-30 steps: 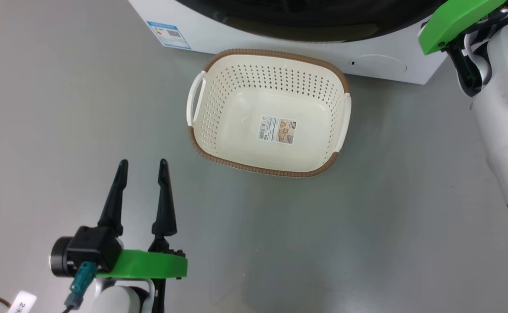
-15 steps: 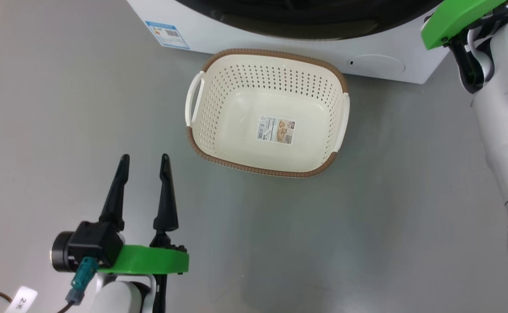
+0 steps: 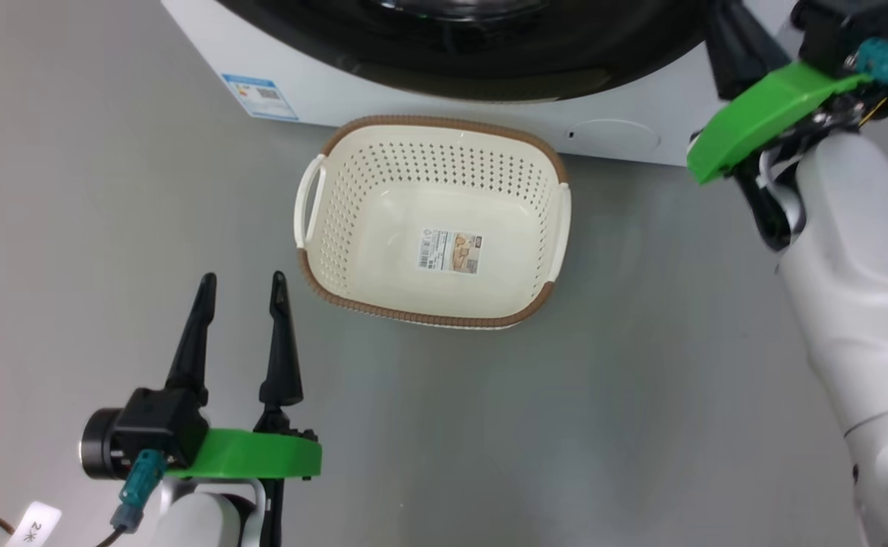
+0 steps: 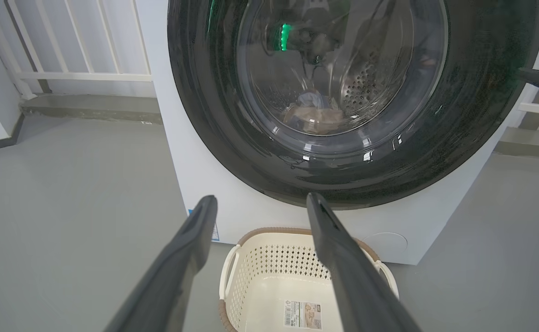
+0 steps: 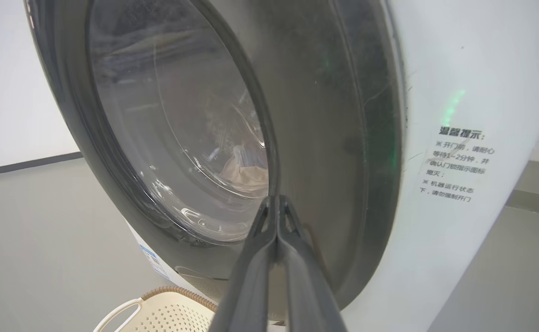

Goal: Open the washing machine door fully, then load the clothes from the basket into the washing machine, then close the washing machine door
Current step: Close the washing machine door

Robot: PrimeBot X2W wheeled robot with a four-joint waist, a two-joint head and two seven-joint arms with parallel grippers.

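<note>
Empty basket [image 3: 444, 121] sat on the floor against the washing machine [image 3: 322, 99]. The clothes [image 4: 315, 115] lay in the drum behind the door [image 4: 204, 92], so loading looked done. Right gripper [image 5: 276, 203], fingers pressed together, was at the door's rim; latching unconfirmed. Left gripper [image 3: 242, 277] was spread, idle.

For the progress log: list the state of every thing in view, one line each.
washing machine door: looks shut.
clothes: inside the washing machine, behind the door's glass.
basket: upright on the floor, empty.
left claw: open, empty.
right claw: shut, empty, tips at the door's rim.
</note>
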